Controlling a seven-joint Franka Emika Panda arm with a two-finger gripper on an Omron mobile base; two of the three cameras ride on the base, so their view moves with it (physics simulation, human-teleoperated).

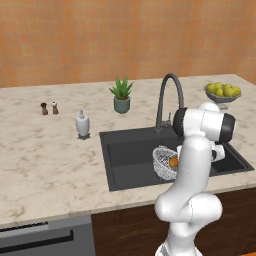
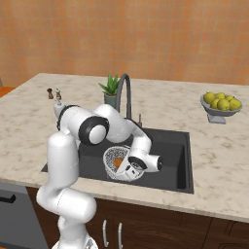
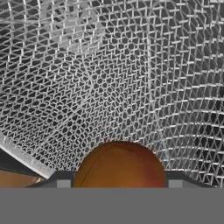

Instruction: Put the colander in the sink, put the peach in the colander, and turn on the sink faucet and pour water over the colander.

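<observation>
Now peach [image 3: 120,164] between end effector [image 3: 119,179] fingers, inside colander [image 3: 131,78]

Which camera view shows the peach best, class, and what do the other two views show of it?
The hand view: the peach sits close up between the hand's fingertips, against the colander mesh, its orange-brown skin clear. In the left base view it is a small orange spot beside the arm. In the right base view it is an orange patch inside the mesh.
</observation>
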